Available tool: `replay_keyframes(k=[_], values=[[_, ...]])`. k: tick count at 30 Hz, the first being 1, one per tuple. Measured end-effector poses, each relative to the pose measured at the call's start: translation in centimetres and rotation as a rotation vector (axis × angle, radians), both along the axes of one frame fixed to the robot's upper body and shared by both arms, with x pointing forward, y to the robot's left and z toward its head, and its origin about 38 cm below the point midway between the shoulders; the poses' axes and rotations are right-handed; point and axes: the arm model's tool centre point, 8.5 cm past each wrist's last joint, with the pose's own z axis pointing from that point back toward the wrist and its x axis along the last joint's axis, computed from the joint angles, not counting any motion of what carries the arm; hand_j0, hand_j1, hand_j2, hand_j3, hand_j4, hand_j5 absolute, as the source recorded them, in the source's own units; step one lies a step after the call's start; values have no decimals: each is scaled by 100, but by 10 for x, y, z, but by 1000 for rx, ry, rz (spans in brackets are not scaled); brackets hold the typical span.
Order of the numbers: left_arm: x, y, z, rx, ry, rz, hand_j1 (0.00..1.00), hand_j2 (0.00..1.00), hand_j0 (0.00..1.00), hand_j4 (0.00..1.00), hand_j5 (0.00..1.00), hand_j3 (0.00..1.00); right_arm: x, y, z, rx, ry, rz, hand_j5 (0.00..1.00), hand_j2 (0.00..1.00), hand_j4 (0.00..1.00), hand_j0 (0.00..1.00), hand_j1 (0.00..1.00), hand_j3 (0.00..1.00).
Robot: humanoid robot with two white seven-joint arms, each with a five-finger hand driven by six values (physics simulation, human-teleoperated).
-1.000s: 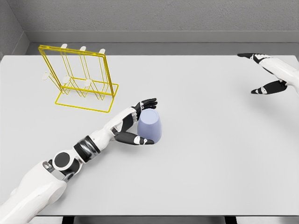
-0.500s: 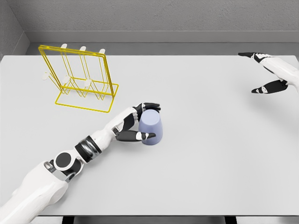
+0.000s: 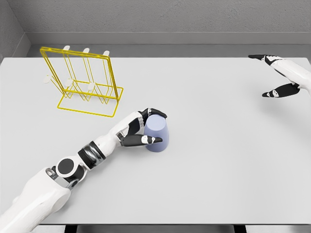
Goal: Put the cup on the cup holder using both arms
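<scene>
- A wide, flat, pale grey table (image 3: 218,170) fills most of the head view; its far edge is met by a darker grey floor strip and a grey textured wall behind it.
- A yellow wire cup holder with white pegs (image 3: 82,80) is seen standing on the far left part of the table, upright on its rectangular base frame.
- A pale lavender, tapered plastic cup (image 3: 157,134) is placed near the middle of the table, with its narrower closed end upward and its wider end on the surface. It is well apart from the cup holder, to the near right of it.
- The left hand (image 3: 141,129) is wrapped around the left side of the cup: the black fingers (image 3: 156,113) are curled over the top edge, and the thumb (image 3: 144,141) is laid across the front of the cup wall, so the cup is clamped between them.
- The right hand (image 3: 279,75) is held above the far right edge of the table, well apart from the cup, with its fingers spread apart and nothing between them.
</scene>
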Motion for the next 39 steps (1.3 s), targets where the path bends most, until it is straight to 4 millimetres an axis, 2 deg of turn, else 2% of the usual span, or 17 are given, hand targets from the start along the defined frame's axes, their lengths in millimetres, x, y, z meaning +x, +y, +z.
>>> replay_keyframes(k=[9,14,18,26,39], values=[[0,2,5,-7,-11,1,47,47,47,47,47,47,0,0,0,1,0,-1,100,100,100,100,100,100],[-8,2,22,-25,-49,-28,48,48,48,48,48,48,0,-1,2,3,-5,-4,100,100,100,100,100,100],[-12,10,37,-27,-78,-45,48,48,48,48,48,48,0,-1,2,4,-5,-4,100,100,100,100,100,100],[-16,39,70,-27,-120,-48,48,48,48,48,48,48,1,0,1,7,-6,-3,100,100,100,100,100,100],[-7,91,109,-8,-182,18,48,48,48,48,48,48,1,-1,-1,17,-4,-11,100,100,100,100,100,100]])
